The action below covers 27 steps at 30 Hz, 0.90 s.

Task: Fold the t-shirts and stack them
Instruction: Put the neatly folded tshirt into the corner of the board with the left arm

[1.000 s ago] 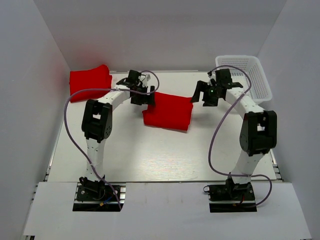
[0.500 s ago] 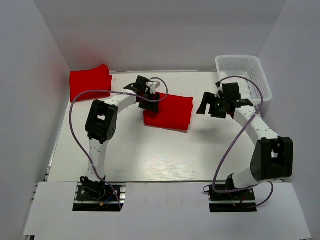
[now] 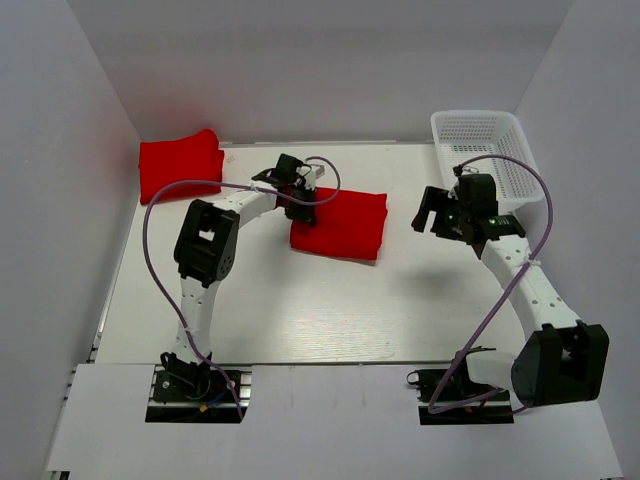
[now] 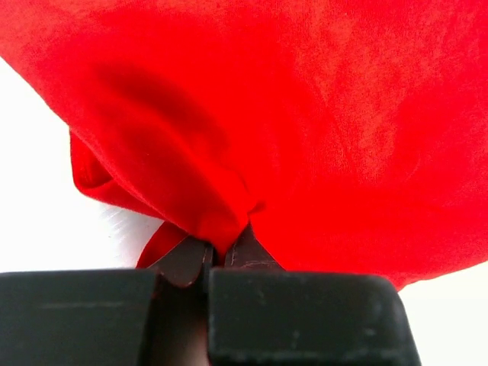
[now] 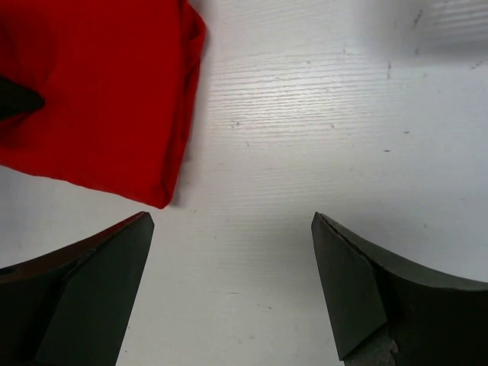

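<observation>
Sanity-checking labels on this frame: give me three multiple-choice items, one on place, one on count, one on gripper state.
1. Where does the basket sit? A back right; B back left; C front centre.
2. How many red shirts show? A one; B two; C four.
3. The left gripper is: A open, holding nothing; B shut on the centre shirt; C inside the basket.

Answers: A, it stands in the far right corner. B, the centre shirt plus the back-left shirt. B, the left wrist view shows cloth pinched between closed fingers.
</observation>
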### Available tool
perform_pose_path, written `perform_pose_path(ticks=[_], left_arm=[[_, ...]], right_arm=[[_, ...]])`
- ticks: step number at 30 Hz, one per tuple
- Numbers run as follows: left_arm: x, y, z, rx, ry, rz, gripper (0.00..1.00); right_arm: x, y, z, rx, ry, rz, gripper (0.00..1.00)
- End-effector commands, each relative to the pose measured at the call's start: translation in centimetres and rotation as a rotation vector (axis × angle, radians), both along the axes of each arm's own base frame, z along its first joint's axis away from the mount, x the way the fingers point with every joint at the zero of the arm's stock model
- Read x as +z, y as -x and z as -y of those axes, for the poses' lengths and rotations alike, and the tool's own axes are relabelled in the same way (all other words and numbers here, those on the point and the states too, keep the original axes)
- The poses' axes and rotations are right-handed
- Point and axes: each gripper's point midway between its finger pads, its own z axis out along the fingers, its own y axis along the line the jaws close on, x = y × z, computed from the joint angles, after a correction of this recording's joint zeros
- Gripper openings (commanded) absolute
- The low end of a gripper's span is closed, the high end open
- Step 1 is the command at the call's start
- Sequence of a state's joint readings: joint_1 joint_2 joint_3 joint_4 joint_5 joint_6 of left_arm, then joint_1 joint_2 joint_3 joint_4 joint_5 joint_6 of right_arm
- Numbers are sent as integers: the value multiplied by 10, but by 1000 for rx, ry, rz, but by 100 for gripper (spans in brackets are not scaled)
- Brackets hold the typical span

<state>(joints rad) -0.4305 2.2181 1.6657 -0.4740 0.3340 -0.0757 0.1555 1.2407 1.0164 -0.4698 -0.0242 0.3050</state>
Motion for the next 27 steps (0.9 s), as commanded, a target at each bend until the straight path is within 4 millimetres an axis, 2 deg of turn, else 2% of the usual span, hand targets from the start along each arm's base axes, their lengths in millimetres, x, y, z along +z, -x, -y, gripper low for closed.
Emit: perform_pose_path(ticks=[1,3,4,6,7,8,11,19,20,21,25,26,27], left_arm=[[35,-21,0,12,42,78,0],[50,-29,-4,-7,37,124,0],[65,-35,-2,-15,47,163,0],[70,-39,-9,-54,27,191,0],[85,-46,-13,-59,26,224,0],[86,-43,-12,-81,25,219,0],[106,-53,-26,-90,13,279,0],[160,-89,-78,-83,-85,424,0],[158,-93,-86,-82,-108,427,0],[171,-99,-93,-82,-117,463,0],[178,-118,-121,-100,-192,514,0],[187,-125,-129,-90,-198,544,0],[182,-128,-131,-93,-218,539,0]], right_arm=[[-2,7,17,-75,46,6,90],[-1,9,21,-99,52,16,90],[2,10,23,-107,57,30,90],[4,10,25,-110,69,53,90],[7,11,25,-106,65,58,90],[8,12,25,-103,69,55,90],[12,12,29,-111,86,67,90],[24,6,26,-106,72,100,90],[25,5,25,-107,70,101,90],[26,2,26,-111,73,106,90],[30,-4,24,-108,64,111,90],[30,-6,23,-107,63,111,90],[30,-7,23,-108,59,112,90]])
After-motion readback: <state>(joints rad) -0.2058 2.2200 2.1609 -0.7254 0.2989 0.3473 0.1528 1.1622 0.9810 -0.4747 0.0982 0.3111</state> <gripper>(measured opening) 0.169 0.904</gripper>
